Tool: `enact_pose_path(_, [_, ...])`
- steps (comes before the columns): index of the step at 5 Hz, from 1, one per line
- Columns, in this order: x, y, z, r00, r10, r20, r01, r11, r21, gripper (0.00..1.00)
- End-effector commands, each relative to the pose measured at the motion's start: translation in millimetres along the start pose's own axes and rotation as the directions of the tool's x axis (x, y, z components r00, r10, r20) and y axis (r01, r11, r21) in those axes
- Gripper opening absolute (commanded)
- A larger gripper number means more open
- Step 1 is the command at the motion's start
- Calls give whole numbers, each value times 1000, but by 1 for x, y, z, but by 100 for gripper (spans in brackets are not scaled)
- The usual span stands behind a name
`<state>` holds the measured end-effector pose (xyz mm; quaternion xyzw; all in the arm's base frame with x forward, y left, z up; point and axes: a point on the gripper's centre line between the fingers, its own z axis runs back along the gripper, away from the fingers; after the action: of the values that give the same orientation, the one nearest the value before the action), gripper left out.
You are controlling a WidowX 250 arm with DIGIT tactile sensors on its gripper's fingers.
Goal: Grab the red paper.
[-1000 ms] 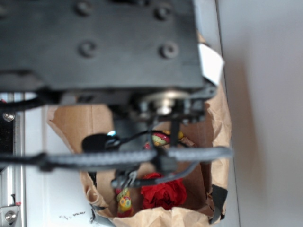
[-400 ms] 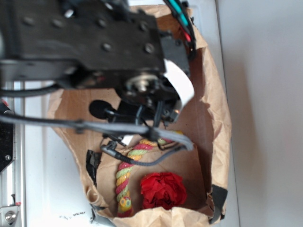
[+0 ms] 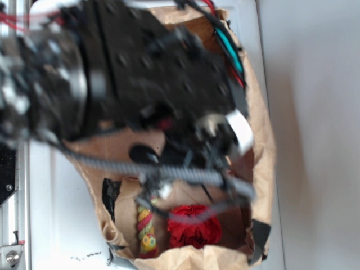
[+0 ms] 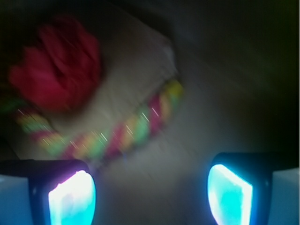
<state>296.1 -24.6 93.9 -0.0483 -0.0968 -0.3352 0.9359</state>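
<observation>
Gripper (image 4: 150, 192) spread wide and empty in the wrist view, fingertips (image 4: 72, 199) glowing, above the brown bag's floor; red paper (image 4: 56, 68) lies upper left, beside the striped rope (image 4: 117, 133). The exterior view shows the blurred arm (image 3: 140, 84) inside the paper bag (image 3: 261, 140).

arm (image 3: 140, 73): black, blurred, bolted plates
cables (image 3: 228, 48): red, teal, black; grey braided sleeve
fingers (image 4: 72, 199): dark frames, pads glowing cyan

One red paper (image 3: 194, 226), one striped rope (image 3: 145, 225), one brown paper bag (image 3: 260, 157) and one gripper (image 4: 150, 192)
</observation>
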Motion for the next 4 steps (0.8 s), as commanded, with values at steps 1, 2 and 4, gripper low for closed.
enact_pose_path(1, [33, -34, 15, 989, -91, 113, 100, 992, -75, 100])
enact_pose_path(2, [33, -36, 27, 991, -94, 97, 100, 993, -57, 100])
enact_pose_path(4, [33, -36, 27, 991, -94, 97, 100, 993, -57, 100])
